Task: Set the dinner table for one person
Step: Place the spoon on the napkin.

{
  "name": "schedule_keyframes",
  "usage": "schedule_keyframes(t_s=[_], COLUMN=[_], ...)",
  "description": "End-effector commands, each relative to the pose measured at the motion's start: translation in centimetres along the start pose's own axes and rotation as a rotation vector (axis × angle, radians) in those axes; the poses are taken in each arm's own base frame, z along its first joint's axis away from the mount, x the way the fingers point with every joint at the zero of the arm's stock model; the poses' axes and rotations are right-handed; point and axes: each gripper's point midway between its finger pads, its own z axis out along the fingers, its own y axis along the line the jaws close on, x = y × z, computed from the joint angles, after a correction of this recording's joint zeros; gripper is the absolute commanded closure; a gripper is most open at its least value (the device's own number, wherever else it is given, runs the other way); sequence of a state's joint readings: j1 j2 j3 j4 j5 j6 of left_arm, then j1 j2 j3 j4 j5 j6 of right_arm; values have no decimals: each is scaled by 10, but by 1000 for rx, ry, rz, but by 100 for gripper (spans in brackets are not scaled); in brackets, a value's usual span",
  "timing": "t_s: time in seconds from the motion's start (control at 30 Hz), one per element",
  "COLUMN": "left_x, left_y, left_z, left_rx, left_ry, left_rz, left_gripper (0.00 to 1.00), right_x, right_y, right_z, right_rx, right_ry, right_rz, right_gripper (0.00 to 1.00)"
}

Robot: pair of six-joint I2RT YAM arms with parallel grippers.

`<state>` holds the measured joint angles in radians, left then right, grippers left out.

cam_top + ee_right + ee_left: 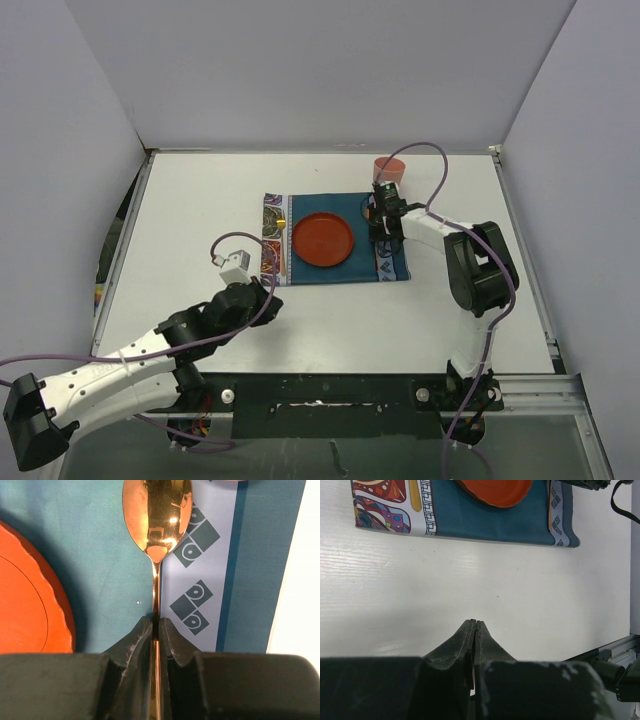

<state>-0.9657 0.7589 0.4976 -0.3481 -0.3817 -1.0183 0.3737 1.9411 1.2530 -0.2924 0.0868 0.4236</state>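
- The table (200, 200) is the white surface under everything. The setting is being built in its middle, within reach of both arms.
- The placemat (330, 203) lies flat on it, long side across, and marks out the single place.
- The plate (323, 240) sits at the mat's centre, leaving the patterned ends free for cutlery.
- The cup (389, 168) stands just off the mat's far right corner, the usual spot for a drink.
- The right gripper (155, 622) hangs over the mat's right end. Its fingers pinch the spoon's handle, probably to lay it beside the plate.
- The left gripper (474, 625) has its fingers pressed together on nothing. It hovers over bare table on the near side of the mat, probably parked out of the way.
- The spoon (157, 515) points bowl-first toward the far edge, along the seam between the teal and the pattern. I cannot tell whether it touches the mat.
- A gold utensil (415, 497) lies on the left patterned end; its type is unclear.
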Motion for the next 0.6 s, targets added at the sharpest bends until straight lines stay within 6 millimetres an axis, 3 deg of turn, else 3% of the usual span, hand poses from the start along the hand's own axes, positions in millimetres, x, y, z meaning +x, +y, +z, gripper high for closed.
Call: schedule_keyframes(t_s=[0.0, 0.13, 0.57], left_x=[-11, -9, -3], left_y=[-14, -13, -11], left_z=[-7, -7, -3], left_rx=[53, 49, 55], left_ry=[-39, -36, -31], left_rz=[-45, -48, -61], left_gripper=[100, 100, 100], right_x=[-28, -30, -8], right_y=[13, 15, 13], right_z=[-3, -1, 11], right_rx=[-33, -30, -18], right_ry=[-95, -87, -29], right_rz=[7, -6, -53], right_gripper=[100, 100, 100])
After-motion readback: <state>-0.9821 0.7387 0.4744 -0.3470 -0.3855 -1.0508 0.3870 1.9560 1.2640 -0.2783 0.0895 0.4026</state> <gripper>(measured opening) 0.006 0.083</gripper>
